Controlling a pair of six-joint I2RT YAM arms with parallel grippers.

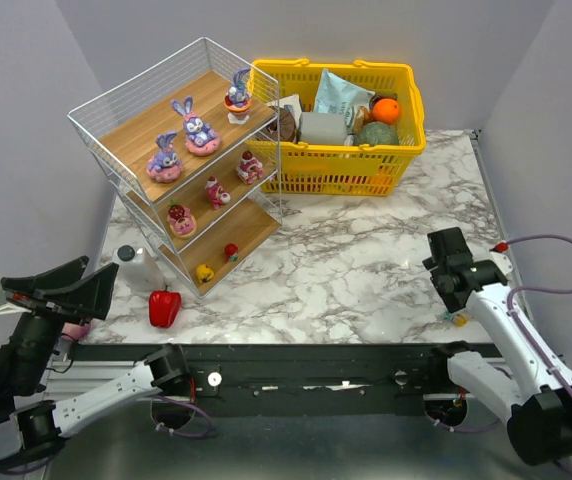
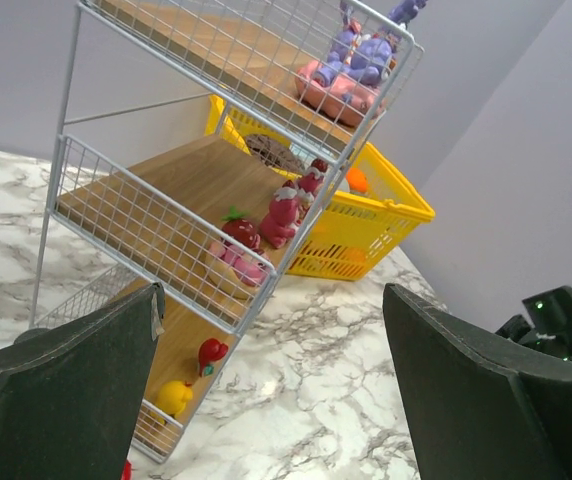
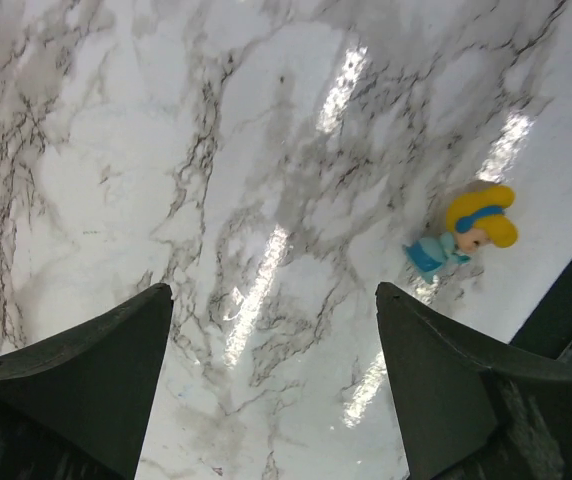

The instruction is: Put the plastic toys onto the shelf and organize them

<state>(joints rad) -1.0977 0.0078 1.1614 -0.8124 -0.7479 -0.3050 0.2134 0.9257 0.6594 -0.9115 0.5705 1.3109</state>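
Observation:
The shelf (image 1: pixel 146 125) stands at the back left and also shows in the left wrist view (image 2: pixel 116 215). Three purple bunnies (image 1: pixel 198 128) sit on its top board. Three pink-red figures (image 1: pixel 216 190) are on the middle board. A yellow piece (image 1: pixel 204 272) and a red piece (image 1: pixel 231 251) lie on the bottom board. A small blue and yellow figurine (image 3: pixel 464 238) lies on the marble by the right arm, near the front edge (image 1: pixel 458 320). My left gripper (image 1: pixel 91 280) (image 2: pixel 271 300) is open and empty, in front of the shelf. My right gripper (image 1: pixel 446 262) (image 3: pixel 271 300) is open and empty over bare marble, left of the figurine.
A yellow basket (image 1: pixel 336 150) full of groceries stands behind and to the right of the shelf. A red bell pepper (image 1: pixel 165 307) and a white bottle (image 1: pixel 141 268) sit in front of the shelf near my left gripper. Grey walls close in both sides.

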